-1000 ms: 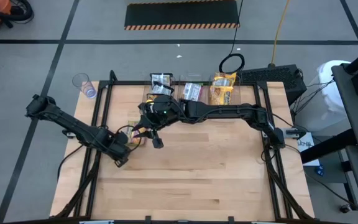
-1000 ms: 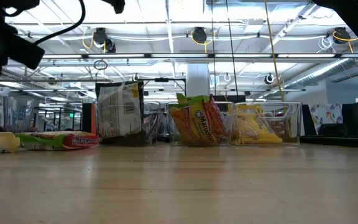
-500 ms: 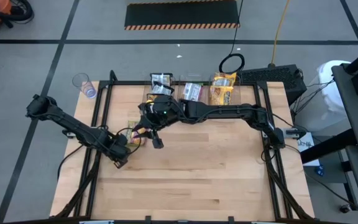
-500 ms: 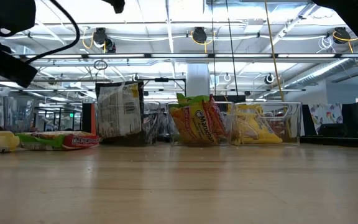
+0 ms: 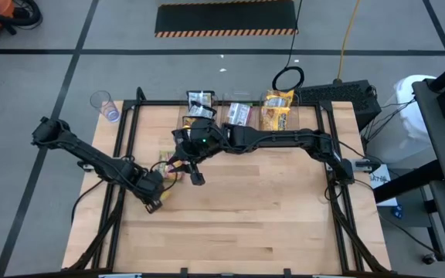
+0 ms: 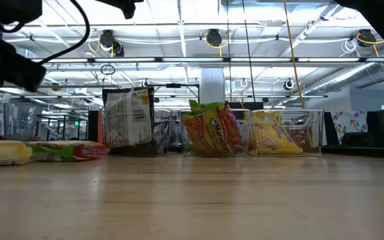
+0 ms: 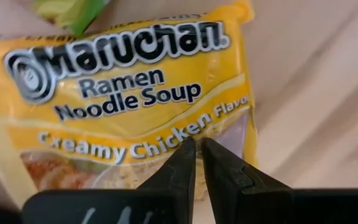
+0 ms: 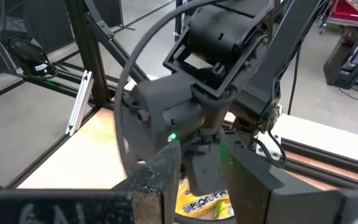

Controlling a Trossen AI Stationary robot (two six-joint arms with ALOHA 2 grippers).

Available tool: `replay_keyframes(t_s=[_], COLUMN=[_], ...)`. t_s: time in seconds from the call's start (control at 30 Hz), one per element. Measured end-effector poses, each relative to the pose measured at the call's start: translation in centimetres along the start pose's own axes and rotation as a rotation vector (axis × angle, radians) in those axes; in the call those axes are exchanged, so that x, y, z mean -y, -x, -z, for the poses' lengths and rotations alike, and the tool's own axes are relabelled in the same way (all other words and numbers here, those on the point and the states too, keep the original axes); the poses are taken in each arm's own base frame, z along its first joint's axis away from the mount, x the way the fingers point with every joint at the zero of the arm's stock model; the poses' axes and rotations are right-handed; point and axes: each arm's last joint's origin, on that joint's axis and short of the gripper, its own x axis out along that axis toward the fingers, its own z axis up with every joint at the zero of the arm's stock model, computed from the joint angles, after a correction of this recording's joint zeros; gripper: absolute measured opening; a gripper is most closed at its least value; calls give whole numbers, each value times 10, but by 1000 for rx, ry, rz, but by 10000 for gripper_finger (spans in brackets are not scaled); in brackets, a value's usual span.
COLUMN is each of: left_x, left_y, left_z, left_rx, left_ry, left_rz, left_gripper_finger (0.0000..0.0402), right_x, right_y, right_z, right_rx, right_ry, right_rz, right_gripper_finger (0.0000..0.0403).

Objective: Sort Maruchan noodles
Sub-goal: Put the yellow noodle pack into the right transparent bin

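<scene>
Wooden surface (image 5: 269,208) carries three clear bins (image 6: 292,133) along the far edge, already sorted by flavour. Left hand (image 7: 197,163), fingers nearly together, is over yellow Creamy Chicken packet (image 7: 123,99). Right hand (image 8: 201,168) hovers high above, gaping, empty.

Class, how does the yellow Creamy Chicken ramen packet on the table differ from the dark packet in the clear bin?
The yellow crinkly plastic ramen packet lies flat on the wooden table; the dark crinkly plastic packet stands upright. The yellow one is outside the bins; the dark one sits inside a clear plastic bin. Both are crinkly noodle packets.
</scene>
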Motion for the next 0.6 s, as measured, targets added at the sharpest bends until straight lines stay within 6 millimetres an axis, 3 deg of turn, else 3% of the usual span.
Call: replay_keyframes(t_s=[0.33, 0.6], left_x=[20, 27], left_y=[2, 0], left_z=[-11, -15], left_rx=[128, 157], left_ry=[-117, -147], left_rz=[200, 246], left_gripper_finger=[37, 37], right_x=[-1, -3], right_y=[0, 2], right_z=[6, 11], right_rx=[-61, -116], right_ry=[-24, -46], right_rz=[-13, -23], right_gripper_finger=[108, 108])
